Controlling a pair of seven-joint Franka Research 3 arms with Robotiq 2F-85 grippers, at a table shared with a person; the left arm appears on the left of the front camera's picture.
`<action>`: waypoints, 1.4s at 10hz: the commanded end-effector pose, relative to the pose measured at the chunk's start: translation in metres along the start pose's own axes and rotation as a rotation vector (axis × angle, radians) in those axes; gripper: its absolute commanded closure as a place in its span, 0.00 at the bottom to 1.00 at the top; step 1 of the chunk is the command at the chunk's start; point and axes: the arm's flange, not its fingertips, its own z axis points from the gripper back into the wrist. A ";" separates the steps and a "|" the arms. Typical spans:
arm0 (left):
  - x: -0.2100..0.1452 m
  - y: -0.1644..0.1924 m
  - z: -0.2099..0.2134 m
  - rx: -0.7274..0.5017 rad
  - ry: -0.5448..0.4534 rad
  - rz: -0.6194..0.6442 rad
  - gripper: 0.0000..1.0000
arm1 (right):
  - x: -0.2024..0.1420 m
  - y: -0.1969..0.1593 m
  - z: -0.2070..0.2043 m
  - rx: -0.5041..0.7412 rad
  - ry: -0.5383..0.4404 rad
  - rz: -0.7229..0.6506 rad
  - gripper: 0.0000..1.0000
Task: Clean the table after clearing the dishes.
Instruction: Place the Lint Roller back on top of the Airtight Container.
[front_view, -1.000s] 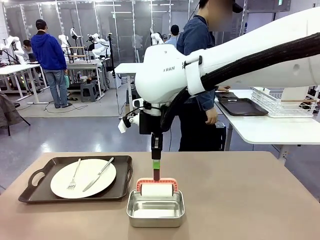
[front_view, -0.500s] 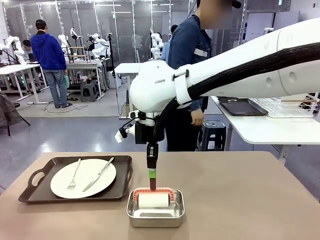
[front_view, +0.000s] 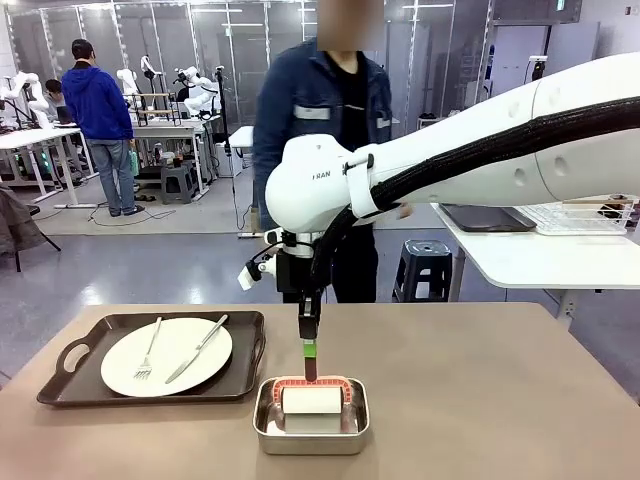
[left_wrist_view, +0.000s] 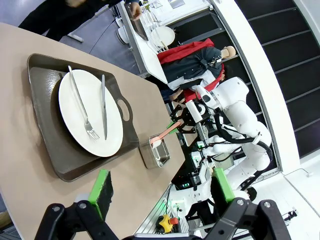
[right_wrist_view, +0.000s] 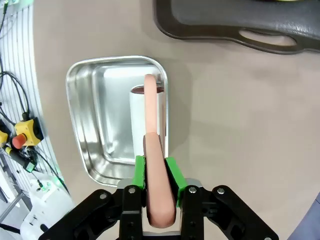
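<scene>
Dishes (front_view: 166, 355) on table (front_view: 480, 400), left of right claw (right_wrist_view: 155, 167) clenched on pink roller handle (right_wrist_view: 151, 125) over steel pan (front_view: 268, 425).

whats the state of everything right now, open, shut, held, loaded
left gripper: jaws open, empty
right gripper: jaws shut on lint roller handle
lint roller: roll down inside steel pan
steel pan: upright on table
tray: on table, carrying plate, fork, knife

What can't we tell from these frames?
- Front view: roller underside hidden by pan near wall; contact with pan floor unclear.
- Right wrist view: tray cut off by top edge; contents unseen.
- Left wrist view: pan too small, roller position unreadable.
</scene>
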 end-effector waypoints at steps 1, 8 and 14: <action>-0.001 -0.003 0.002 -0.011 -0.003 -0.002 0.00 | -0.001 -0.015 -0.005 -0.039 0.008 0.031 0.78; -0.001 -0.003 0.002 -0.011 -0.003 -0.002 0.00 | -0.011 -0.032 -0.004 -0.056 -0.050 0.114 0.45; -0.001 -0.003 0.002 -0.011 -0.003 -0.002 0.00 | -0.011 -0.030 0.013 -0.066 -0.048 0.094 0.00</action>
